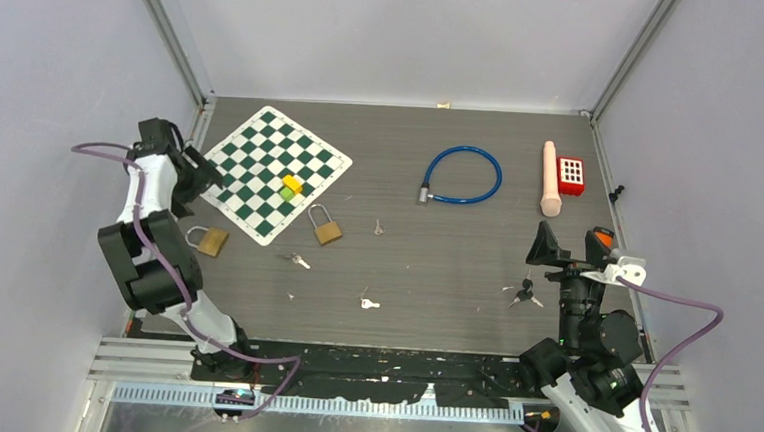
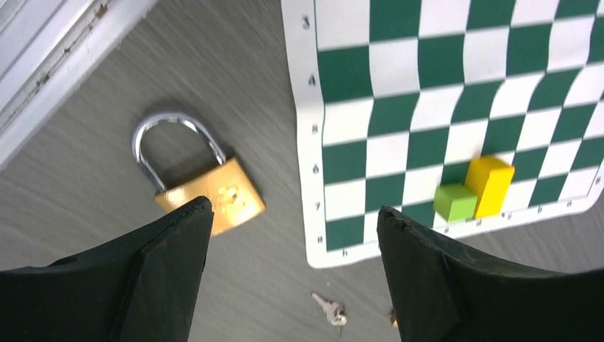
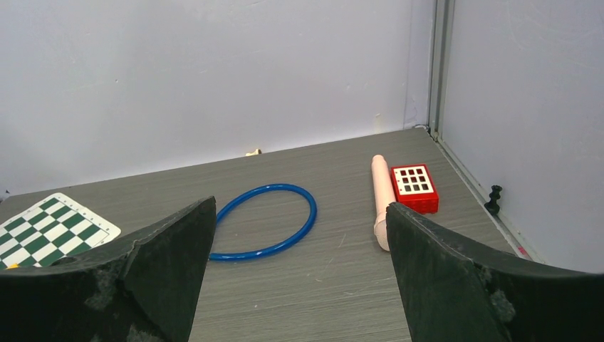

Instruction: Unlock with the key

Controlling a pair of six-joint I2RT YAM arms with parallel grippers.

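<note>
1. At the left edge of the bench [image 1: 435,269], the left gripper [image 2: 293,208] hangs with its jaws apart and nothing between them.
2. Just below those jaws in the wrist view lies a brass padlock [image 2: 206,187], flat on the bench with its shackle closed, just beside the numbered edge of the chessboard mat [image 2: 456,85].
3. On the mat near its lettered edge, a yellow block [image 2: 489,184] and a green block [image 2: 454,201] stand touching each other.
4. A small silver key [image 2: 330,310] lies on the bare bench off the mat's near corner, apart from the padlock.
5. From above we see a second padlock [image 1: 325,225] right of the mat, two more loose keys [image 1: 368,302] [image 1: 378,227] mid-bench, and what seems to be a dark bunch of keys [image 1: 523,294] close to the right arm; it is too small to be sure.
6. The right gripper [image 3: 299,206] sits raised at the right side, jaws wide apart and holding nothing.
7. Beyond it lie a blue cable loop [image 3: 265,221], a pink cylinder [image 3: 382,199] and a red block [image 3: 414,187], the last two side by side.
</note>
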